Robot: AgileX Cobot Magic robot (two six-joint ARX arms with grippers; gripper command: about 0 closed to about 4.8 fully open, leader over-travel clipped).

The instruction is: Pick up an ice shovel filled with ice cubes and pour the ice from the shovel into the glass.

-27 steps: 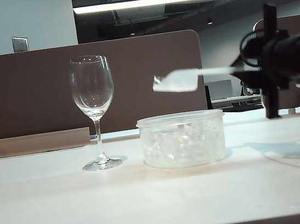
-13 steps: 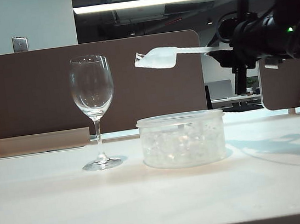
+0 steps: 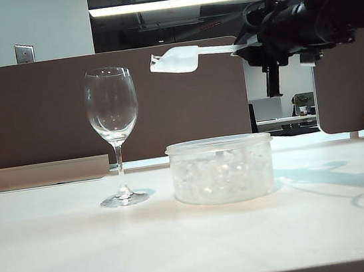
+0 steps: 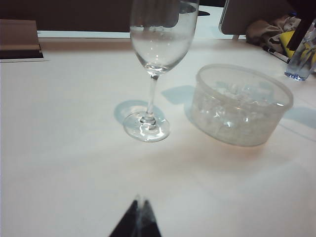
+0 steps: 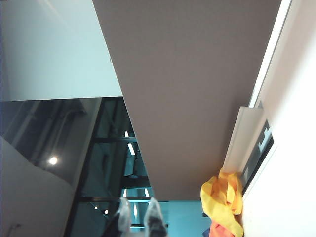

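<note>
Right hand, upper right of the exterior frame, pinches the shovel handle, right of the glass. Left hand, lower centre of its frame, is pressed together over the table.

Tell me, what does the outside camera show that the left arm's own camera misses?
Only the exterior view shows the right gripper shut on the ice shovel, held high to the right of the glass. Only the left wrist view shows the left gripper, shut, low over the table, and a bottle. Both show the glass, the tub of ice cubes and the table.
</note>
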